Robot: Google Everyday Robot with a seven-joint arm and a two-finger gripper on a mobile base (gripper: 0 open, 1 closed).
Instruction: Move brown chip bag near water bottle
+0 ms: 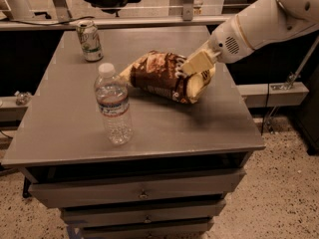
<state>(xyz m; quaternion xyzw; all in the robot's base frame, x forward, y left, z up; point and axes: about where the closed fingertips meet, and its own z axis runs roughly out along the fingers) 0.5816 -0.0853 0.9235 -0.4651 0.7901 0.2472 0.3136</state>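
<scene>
grey table [164, 128] with drawers [142, 193] | green-and-white can [89, 40] upright, far-left corner | speckled floor [284, 193]

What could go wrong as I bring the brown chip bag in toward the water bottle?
1. The gripper pinches only the right end of the brown chip bag. The crinkly bag could slip out or sag.
2. The bag's free left end points at the upright water bottle, which stands close to the table's front edge. Pushing too far could tip the bottle or shove it off.
</scene>
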